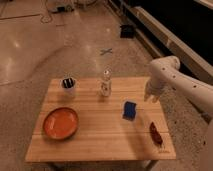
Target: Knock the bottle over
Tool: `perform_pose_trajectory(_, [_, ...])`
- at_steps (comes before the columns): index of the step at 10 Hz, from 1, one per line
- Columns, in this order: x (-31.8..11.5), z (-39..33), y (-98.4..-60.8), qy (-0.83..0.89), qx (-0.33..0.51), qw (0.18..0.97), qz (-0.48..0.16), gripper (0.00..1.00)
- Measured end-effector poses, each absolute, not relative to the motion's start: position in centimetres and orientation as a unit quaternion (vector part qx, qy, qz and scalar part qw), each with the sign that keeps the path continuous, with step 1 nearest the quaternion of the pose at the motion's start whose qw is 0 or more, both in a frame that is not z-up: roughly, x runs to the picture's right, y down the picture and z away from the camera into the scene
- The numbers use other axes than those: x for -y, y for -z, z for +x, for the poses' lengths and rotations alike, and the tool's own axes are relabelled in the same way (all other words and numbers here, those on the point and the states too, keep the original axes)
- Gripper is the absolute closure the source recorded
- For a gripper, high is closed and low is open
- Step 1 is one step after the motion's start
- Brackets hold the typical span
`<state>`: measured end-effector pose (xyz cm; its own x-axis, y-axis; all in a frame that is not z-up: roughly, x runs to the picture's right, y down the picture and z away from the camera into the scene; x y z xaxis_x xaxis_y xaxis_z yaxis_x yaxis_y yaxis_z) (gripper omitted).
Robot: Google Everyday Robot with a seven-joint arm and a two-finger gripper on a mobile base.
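Note:
A small clear bottle point(105, 83) with a pale label stands upright near the far edge of the wooden table point(95, 135), about mid-width. My gripper point(148, 97) hangs at the end of the white arm point(172, 75) over the table's far right part, well to the right of the bottle and apart from it.
An orange plate point(60, 122) lies at the front left. A white cup with dark items point(68, 86) stands at the far left. A blue block point(130, 110) sits right of centre. A dark red packet point(156, 133) lies at the front right. Glossy floor surrounds the table.

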<state>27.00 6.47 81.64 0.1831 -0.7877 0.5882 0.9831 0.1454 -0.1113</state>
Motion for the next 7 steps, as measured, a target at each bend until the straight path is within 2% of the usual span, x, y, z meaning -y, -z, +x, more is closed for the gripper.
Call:
perform_pose_trajectory(4, [-4.1,26.1,-82.4,0.613,0.202,0.724,-0.244,0.55])
perform_pose_trajectory(7, [-5.4,26.1,-81.9,0.613,0.203,0.72,-0.253,0.55])
